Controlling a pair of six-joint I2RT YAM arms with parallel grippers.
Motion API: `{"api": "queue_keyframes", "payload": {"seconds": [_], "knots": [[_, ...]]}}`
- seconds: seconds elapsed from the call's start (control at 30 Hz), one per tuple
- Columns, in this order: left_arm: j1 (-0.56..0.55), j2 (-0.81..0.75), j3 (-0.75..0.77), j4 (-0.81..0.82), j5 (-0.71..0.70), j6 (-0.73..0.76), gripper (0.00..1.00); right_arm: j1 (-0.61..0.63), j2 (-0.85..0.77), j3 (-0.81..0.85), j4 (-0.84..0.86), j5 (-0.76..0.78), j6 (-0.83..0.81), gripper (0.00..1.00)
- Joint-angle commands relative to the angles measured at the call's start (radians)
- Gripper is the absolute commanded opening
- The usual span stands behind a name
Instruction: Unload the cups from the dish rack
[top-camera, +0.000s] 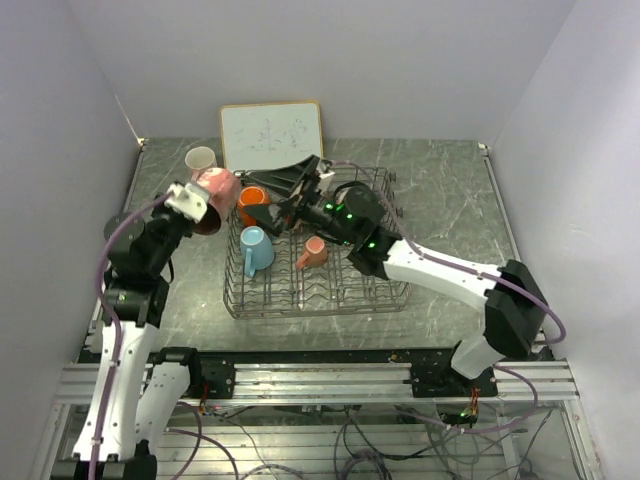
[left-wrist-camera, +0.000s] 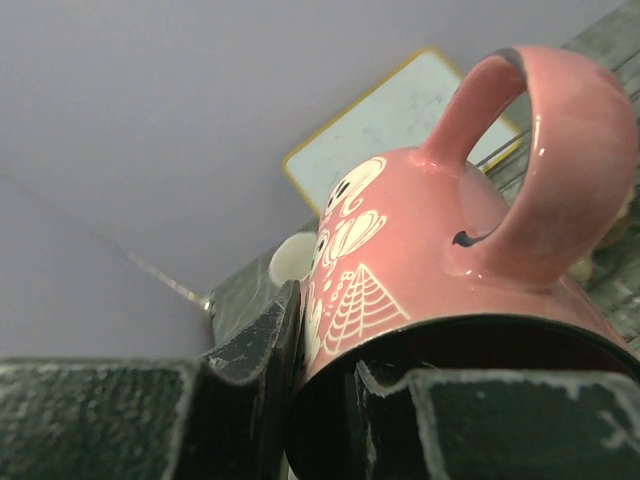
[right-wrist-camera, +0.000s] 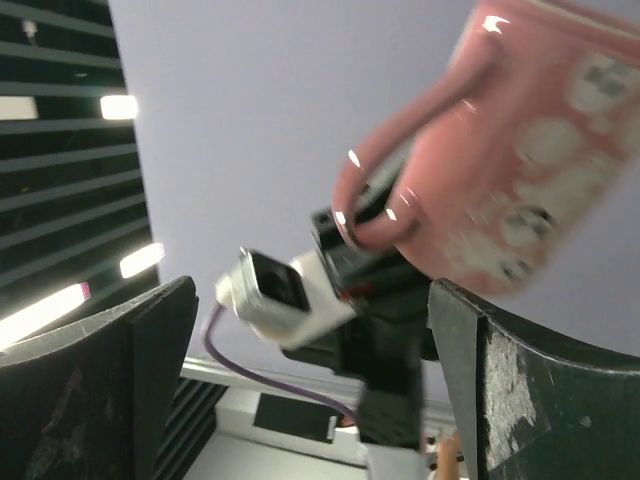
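The left gripper (top-camera: 205, 203) was clamped on a pink mug (top-camera: 216, 186) left of the dish rack (top-camera: 315, 290); the right gripper (top-camera: 300, 185), fingers apart, hovered over the rack's far side.

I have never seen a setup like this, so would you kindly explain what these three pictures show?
Two robot arms are bolted at a table's near edge. The overhead picture shows both; the other two come from cameras on their wrists. The left gripper is shut on a pink mug, seen close up in its own wrist view. The right gripper stands open over the dish rack, its camera looking up at that mug. In the rack lie an orange mug, a light blue mug and a salmon mug. A cream cup and a whiteboard stand behind.
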Motion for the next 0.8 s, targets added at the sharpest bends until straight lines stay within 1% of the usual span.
{"api": "queue_keyframes", "payload": {"seconds": [0.0,0.1,0.2,0.27,0.33,0.4,0.43,0.53,0.67,0.77], "knots": [[-0.003,0.1,0.196,-0.122,-0.226,0.027,0.07,-0.075,-0.111,-0.074,-0.167,-0.065,-0.165,1.0],[-0.003,0.235,0.325,-0.256,-0.346,0.051,0.07,-0.134,-0.188,-0.125,-0.278,-0.085,-0.269,1.0],[0.007,0.402,0.484,-0.454,-0.43,0.056,0.07,-0.179,-0.268,-0.177,-0.376,-0.065,-0.365,1.0],[0.021,0.52,0.602,-0.589,-0.421,0.037,0.07,-0.202,-0.307,-0.177,-0.456,-0.048,-0.456,1.0],[0.089,0.646,0.718,-0.701,-0.382,0.005,0.07,-0.217,-0.329,-0.153,-0.557,-0.02,-0.547,1.0],[0.144,0.785,0.837,-0.777,-0.355,-0.03,0.07,-0.22,-0.344,-0.125,-0.653,0.025,-0.637,1.0],[0.172,0.834,0.883,-0.807,-0.34,-0.042,0.07,-0.221,-0.354,-0.118,-0.703,0.046,-0.671,1.0],[0.233,0.976,0.992,-0.86,-0.315,-0.079,0.07,-0.22,-0.376,-0.119,-0.761,0.089,-0.741,1.0],[0.261,1.133,1.094,-0.909,-0.308,-0.11,0.07,-0.221,-0.392,-0.132,-0.806,0.123,-0.802,1.0],[0.289,1.226,1.144,-0.902,-0.29,-0.15,0.07,-0.22,-0.396,-0.147,-0.823,0.141,-0.834,1.0]]}}
